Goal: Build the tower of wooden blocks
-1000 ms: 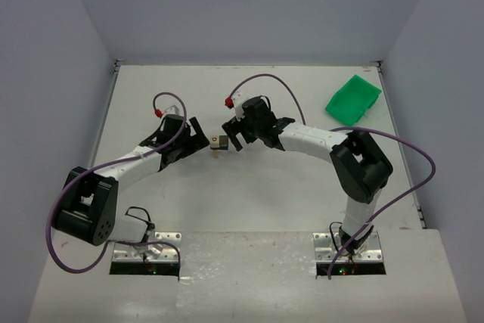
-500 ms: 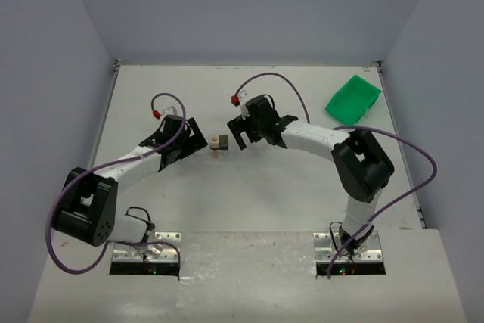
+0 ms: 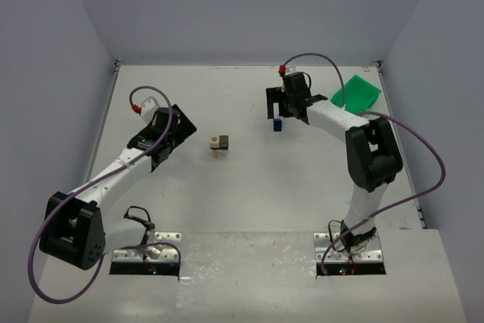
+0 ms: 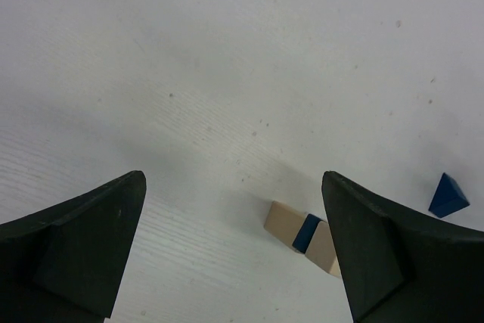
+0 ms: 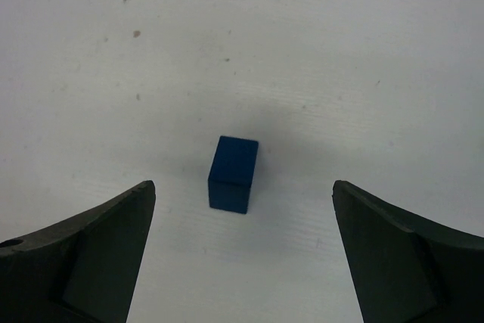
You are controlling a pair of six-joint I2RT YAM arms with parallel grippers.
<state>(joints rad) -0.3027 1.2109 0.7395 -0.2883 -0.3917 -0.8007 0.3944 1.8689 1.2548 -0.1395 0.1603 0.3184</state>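
Tower: we see the small block tower (image 3: pixel 219 143) near the middle of the table (image 3: pixel 249 187), standing alone between the 2 arms. In the left wrist view it shows tan wood with a dark blue piece set into it.
Left gripper: our left gripper (image 3: pixel 176 134) sits to the left of the tower, well apart from it. Its jaws are spread wide and grasp nothing.
Right gripper: our right gripper (image 3: pixel 278 106) hangs over the far right part of the table. Its jaws are released and wide.
Blue block: 1 loose dark blue block (image 5: pixel 233 174) stands on the table under the right gripper, between its fingers (image 5: pixel 91 255) and touching neither. It is well apart from the tower.
Green bin: the green bin (image 3: pixel 354 96) lies near the far right corner, beyond the right arm.
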